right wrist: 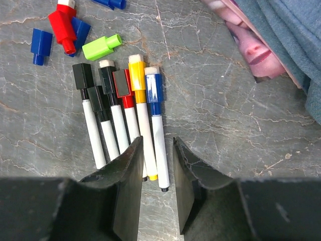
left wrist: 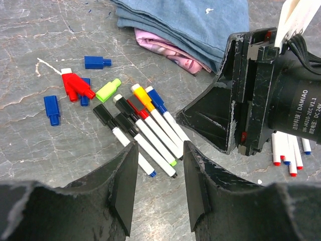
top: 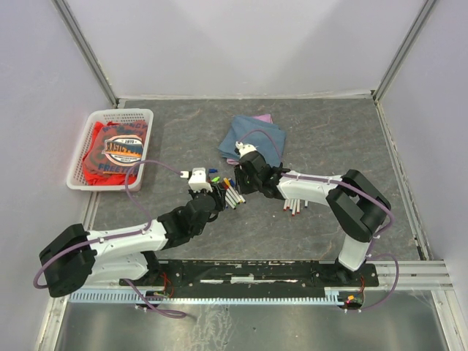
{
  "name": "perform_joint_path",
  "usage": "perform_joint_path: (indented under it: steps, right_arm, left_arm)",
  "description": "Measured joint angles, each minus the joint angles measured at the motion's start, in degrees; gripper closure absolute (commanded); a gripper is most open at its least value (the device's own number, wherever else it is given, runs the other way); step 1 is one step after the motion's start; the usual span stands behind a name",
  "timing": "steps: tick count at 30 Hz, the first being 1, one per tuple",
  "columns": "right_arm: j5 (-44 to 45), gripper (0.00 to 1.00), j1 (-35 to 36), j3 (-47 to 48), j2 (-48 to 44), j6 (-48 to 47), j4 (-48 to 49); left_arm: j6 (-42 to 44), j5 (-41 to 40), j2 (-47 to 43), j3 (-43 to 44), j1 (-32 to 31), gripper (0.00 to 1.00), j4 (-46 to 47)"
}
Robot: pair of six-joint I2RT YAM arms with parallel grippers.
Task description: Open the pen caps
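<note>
Grey, veined sheeting is covering the worktop (top: pixel 329 131) in the overhead view, and pale walls (top: pixel 241 44) are closing it in on three sides, with a metal rail (top: pixel 409 274) running along the near edge. A white basket (top: pixel 77 175) with a red cloth (top: pixel 110 150) in it is being kept at the far left, and a folded blue cloth (top: pixel 252 135) is lying near the middle. The left tool (top: pixel 213 196) and the right tool (top: pixel 245 186) are being held close together over a row of pens (top: pixel 232 194). A second bunch (top: pixel 296 206) is lying under the right arm.

From the left wrist, that tool's fingers (left wrist: pixel 125 175) are being held apart with nothing between them, just short of the pens' white ends. Loose pen caps (left wrist: pixel 75 85), red, blue and green, are lying scattered on the bare surface left of the row. A pink cloth (left wrist: pixel 165 50) is showing under the blue one.

From the right wrist, the other tool's jaws are likewise being held apart and empty, over capped pens lying side by side. More loose caps are being seen just beyond them.
</note>
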Motion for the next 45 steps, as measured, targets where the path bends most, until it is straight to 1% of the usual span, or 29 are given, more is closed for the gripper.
perform_joint_path:
  steps: [11,37,42,45]
  right_arm:
    - [0.42,0.65,0.00,-0.02,0.26,0.00,0.02]
    - [1.49,0.66,0.87,0.26,3.82,-0.46,-0.11]
    - [4.28,0.69,2.29,1.31,4.17,-1.38,-2.25]
    - [6.21,0.74,3.08,1.75,4.42,-1.79,-3.23]
  left_arm:
    - [-0.02,0.87,0.72,-0.42,0.87,0.52,2.34]
    - [-0.04,1.79,2.29,-0.63,1.22,0.52,3.52]
    - [-0.04,1.81,2.29,-0.63,1.31,0.52,3.63]
    - [-0.04,1.81,2.29,-0.63,1.46,0.52,3.72]
